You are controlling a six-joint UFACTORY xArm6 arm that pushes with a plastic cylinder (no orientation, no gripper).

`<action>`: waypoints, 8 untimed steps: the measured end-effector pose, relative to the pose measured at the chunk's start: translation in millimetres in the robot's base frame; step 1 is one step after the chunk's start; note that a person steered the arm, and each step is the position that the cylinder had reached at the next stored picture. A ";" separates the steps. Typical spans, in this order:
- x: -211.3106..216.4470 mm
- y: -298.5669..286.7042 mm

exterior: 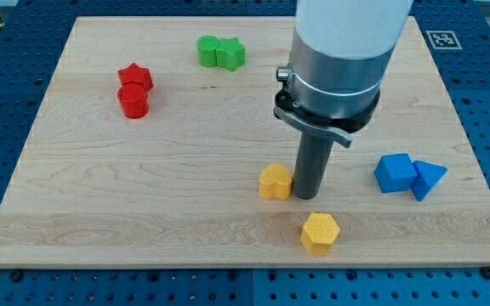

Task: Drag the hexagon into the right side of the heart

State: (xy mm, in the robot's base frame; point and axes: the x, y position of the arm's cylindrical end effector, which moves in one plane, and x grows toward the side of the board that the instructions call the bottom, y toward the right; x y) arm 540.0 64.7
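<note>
A yellow hexagon block [320, 233] lies near the view's bottom, right of centre. A yellow heart block [275, 181] lies up and to the left of it, a short gap apart. My tip [306, 196] stands on the board right beside the heart's right side, touching or nearly touching it, and just above the hexagon's upper left. The rod's wide grey body [334, 81] rises toward the view's top.
A red star [135, 77] and red cylinder [133, 101] sit at the upper left. Two green blocks [220, 53] sit together at the top centre. A blue cube [395, 172] and blue triangle [428, 179] sit at the right. The wooden board [143, 195] ends near the hexagon.
</note>
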 end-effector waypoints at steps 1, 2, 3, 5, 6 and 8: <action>23.4 -2.9; 26.3 -2.9; 31.0 -18.5; 75.6 -45.1; 78.4 -38.2; 78.9 28.5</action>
State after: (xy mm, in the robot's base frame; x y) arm 618.9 93.2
